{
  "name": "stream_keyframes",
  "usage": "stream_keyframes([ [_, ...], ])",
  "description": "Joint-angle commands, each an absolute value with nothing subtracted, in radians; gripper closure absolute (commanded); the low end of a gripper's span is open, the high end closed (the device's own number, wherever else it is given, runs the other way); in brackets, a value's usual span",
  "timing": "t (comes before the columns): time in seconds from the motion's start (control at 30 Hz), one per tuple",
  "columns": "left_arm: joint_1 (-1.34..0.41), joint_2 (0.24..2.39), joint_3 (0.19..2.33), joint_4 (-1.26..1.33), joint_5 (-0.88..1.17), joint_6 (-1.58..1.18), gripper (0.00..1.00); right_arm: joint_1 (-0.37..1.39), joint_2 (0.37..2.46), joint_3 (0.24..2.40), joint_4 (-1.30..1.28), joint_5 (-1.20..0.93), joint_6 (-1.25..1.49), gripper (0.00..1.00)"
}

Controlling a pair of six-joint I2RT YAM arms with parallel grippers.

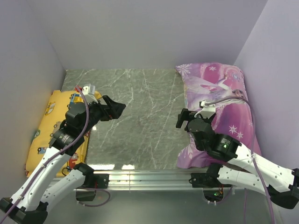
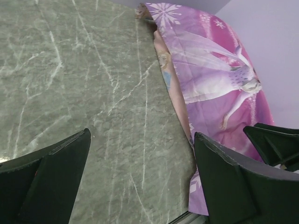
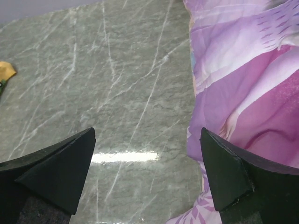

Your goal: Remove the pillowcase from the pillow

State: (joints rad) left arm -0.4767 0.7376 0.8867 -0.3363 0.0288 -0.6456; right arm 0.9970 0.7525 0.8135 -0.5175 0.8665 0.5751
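Note:
The pink and purple pillowcase (image 1: 219,93) with white snowflakes lies plump along the right side of the marble table (image 1: 140,126). The pillow is hidden inside it. My right gripper (image 1: 180,119) hangs open just left of the pillowcase's near half, above the table. In the right wrist view its open gripper (image 3: 148,131) frames bare marble, and the pillowcase (image 3: 243,70) passes under the right finger. My left gripper (image 1: 117,108) is open over the table's left part, far from the pillowcase. Nothing lies between the fingers of the left gripper (image 2: 141,135), and the pillowcase (image 2: 210,79) stretches ahead to the right.
A yellow pillow (image 1: 56,121) printed with cartoon vehicles lies along the left edge under my left arm; its corner (image 3: 5,72) shows in the right wrist view. Pale walls close in the table at the left, back and right. A metal rail (image 1: 149,177) runs along the near edge.

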Motion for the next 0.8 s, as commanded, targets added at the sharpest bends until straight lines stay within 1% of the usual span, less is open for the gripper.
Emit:
stream_keyframes([
  [0.0, -0.477, 0.745, 0.917, -0.359, -0.030, -0.627, 0.02, 0.996, 0.779, 0.887, -0.549, 0.936, 0.565, 0.00],
  [0.13, -0.479, 0.746, 0.922, -0.370, -0.051, -0.618, 0.01, 0.951, 0.828, 0.926, -0.572, 0.939, 0.537, 0.00],
  [0.2, -0.479, 0.749, 0.922, -0.370, -0.046, -0.620, 0.01, 0.896, 0.856, 0.955, -0.565, 0.882, 0.486, 0.00],
  [0.23, -0.479, 0.752, 0.925, -0.374, -0.051, -0.623, 0.01, 0.790, 0.892, 0.968, -0.551, 0.843, 0.450, 0.00],
  [0.3, -0.479, 0.771, 0.931, -0.377, -0.049, -0.626, 0.01, 0.662, 0.935, 1.011, -0.534, 0.690, 0.419, 0.00],
  [0.33, -0.479, 0.782, 0.943, -0.380, -0.045, -0.627, 0.01, 0.572, 0.981, 1.028, -0.529, 0.663, 0.410, 0.00],
  [0.4, -0.479, 0.817, 0.960, -0.391, -0.037, -0.629, 0.01, 0.507, 1.037, 1.087, -0.511, 0.664, 0.381, 0.00],
  [0.47, -0.479, 0.844, 0.986, -0.393, -0.028, -0.629, 0.01, 0.407, 1.145, 1.146, -0.523, 0.651, 0.379, 0.00],
  [0.57, -0.477, 0.900, 1.017, -0.394, -0.009, -0.627, 0.01, 0.322, 1.325, 1.271, -0.535, 0.640, 0.362, 0.00],
  [0.67, -0.477, 0.948, 1.032, -0.396, 0.017, -0.614, 0.01, 0.282, 1.520, 1.428, -0.603, 0.690, 0.354, 0.00],
  [0.77, -0.477, 0.968, 1.038, -0.397, 0.032, -0.606, 0.01, 0.271, 1.666, 1.476, -0.618, 0.716, 0.344, 0.00],
])
